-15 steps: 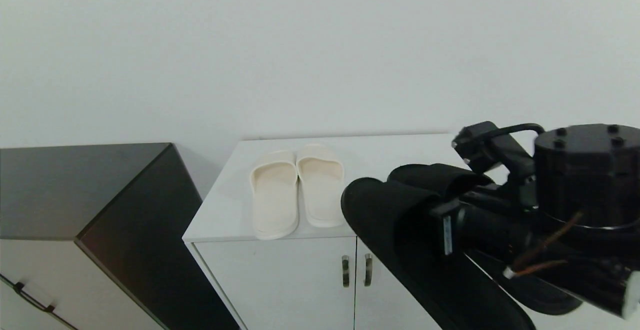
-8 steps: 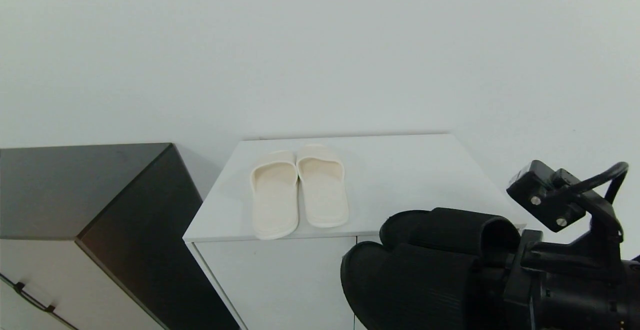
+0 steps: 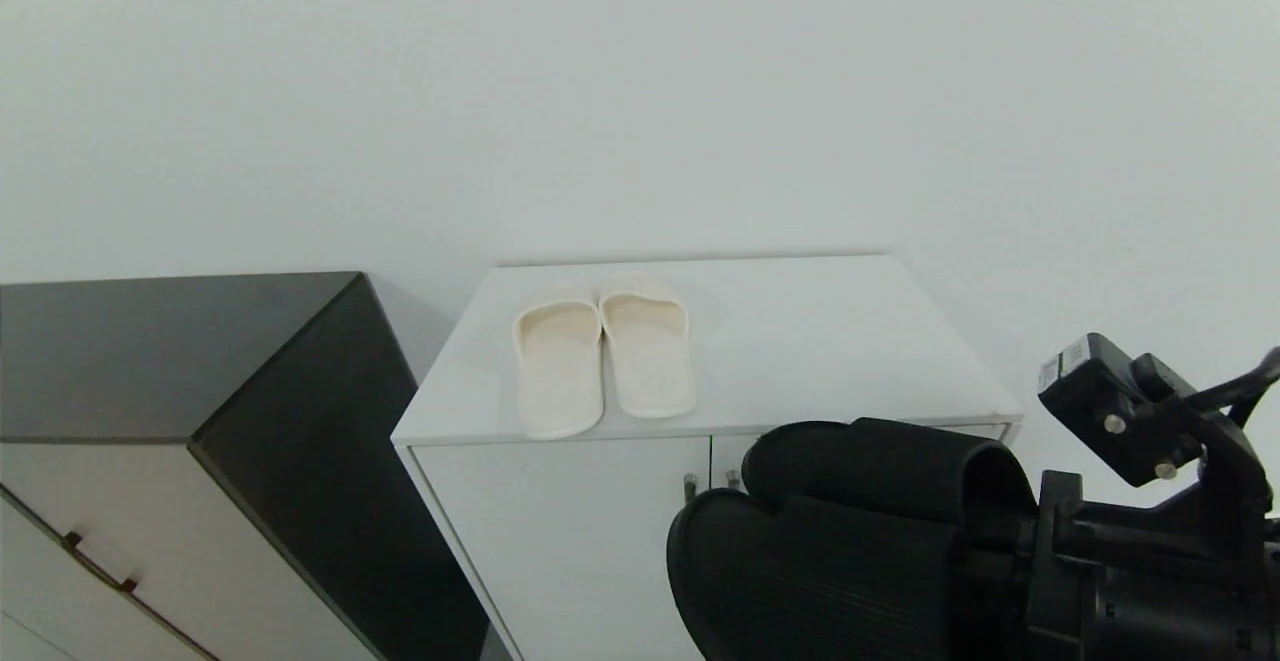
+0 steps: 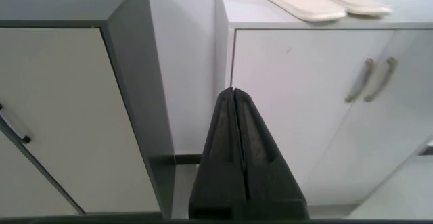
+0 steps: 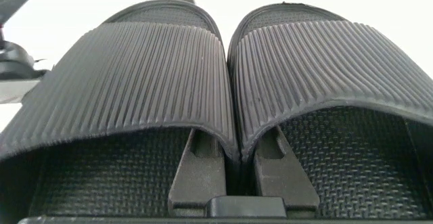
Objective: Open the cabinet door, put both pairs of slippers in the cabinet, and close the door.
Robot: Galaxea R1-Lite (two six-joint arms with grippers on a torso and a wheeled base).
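Observation:
A pair of cream slippers (image 3: 603,358) lies side by side on top of the white cabinet (image 3: 800,341), near its front edge. Its two doors are shut, with handles (image 4: 373,80) at the centre seam. My right gripper (image 5: 230,158) is shut on the pair of black slippers (image 3: 850,541), pinching their two inner side walls together; it holds them in the air in front of the cabinet's right door. My left gripper (image 4: 234,94) is shut with nothing in it, low in front of the gap between the dark unit and the white cabinet.
A dark unit (image 3: 180,361) with pale drawer fronts (image 4: 61,116) stands to the left of the white cabinet. A plain white wall rises behind both.
My right gripper has moved the black slippers from beside the cabinet top to in front of the right door. The head camera has shifted slightly.

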